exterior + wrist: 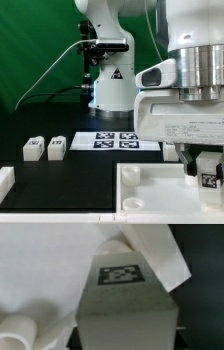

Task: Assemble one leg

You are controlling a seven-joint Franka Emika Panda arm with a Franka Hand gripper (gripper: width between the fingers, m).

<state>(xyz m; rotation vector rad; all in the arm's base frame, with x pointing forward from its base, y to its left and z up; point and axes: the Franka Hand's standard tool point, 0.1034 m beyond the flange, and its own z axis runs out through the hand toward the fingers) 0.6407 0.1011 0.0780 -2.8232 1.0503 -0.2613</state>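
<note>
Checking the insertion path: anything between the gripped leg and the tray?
Nothing visible. The gripper holds the leg right over the tray; two loose legs and the marker board lie toward the exterior view's left.

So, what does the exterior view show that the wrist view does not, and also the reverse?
Only the exterior view: the robot base, the marker board, a loose leg and a second loose leg on the black table, and the end effector from outside. Only the wrist view: the tag in close detail. Both: the tagged leg at the end effector, and the white tray.
</note>
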